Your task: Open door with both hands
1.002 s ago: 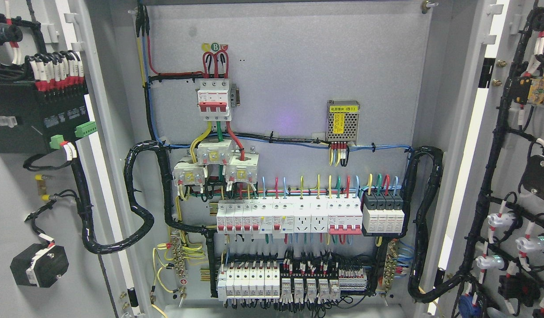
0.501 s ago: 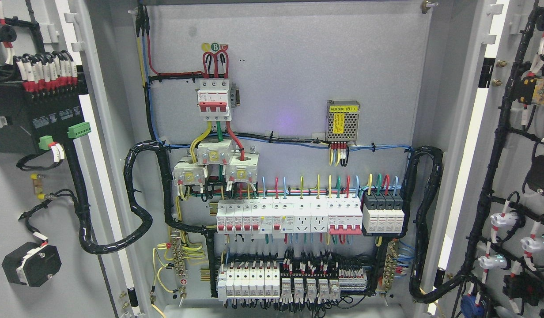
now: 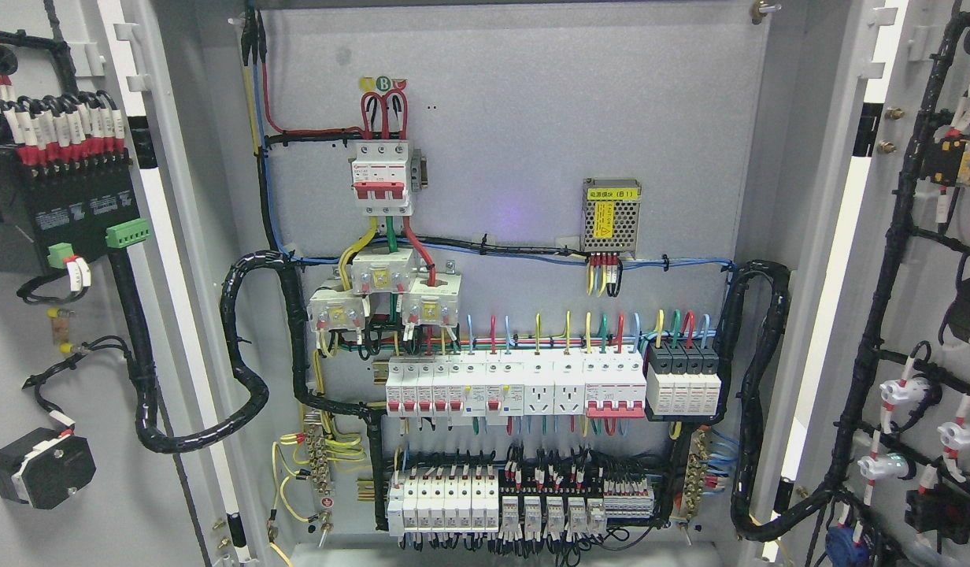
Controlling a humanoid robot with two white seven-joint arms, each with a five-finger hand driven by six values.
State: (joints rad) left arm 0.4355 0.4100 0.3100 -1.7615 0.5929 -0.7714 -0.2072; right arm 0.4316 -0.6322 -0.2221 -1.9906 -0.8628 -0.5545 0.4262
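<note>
Both doors of the electrical cabinet stand swung wide, so that its grey back panel [image 3: 532,157] faces the camera in full. The left door [image 3: 28,315] fills the picture's left edge and shows its inner face, with a black module [image 3: 60,213] carrying a row of red-and-white sleeved wires and green connectors, and a black boxy part [image 3: 40,466] low down. The right door [image 3: 934,315] fills the right edge, its inner face crossed by black cable looms with white lamp backs clipped along them. A thick black wrapped harness [image 3: 245,346] loops from the left door across the hinge into the cabinet, and another [image 3: 760,394] curves down on the right side. On the panel, a red-handled main breaker [image 3: 383,177] sits upper left of centre, three white transformers just below it, a small meshed power supply [image 3: 611,228] to the right, then a row of white breakers [image 3: 516,386] and, lowest, a row of terminals and relays. Neither robot hand appears anywhere in the head view, so whether each hand is open or closed cannot be told.
</note>
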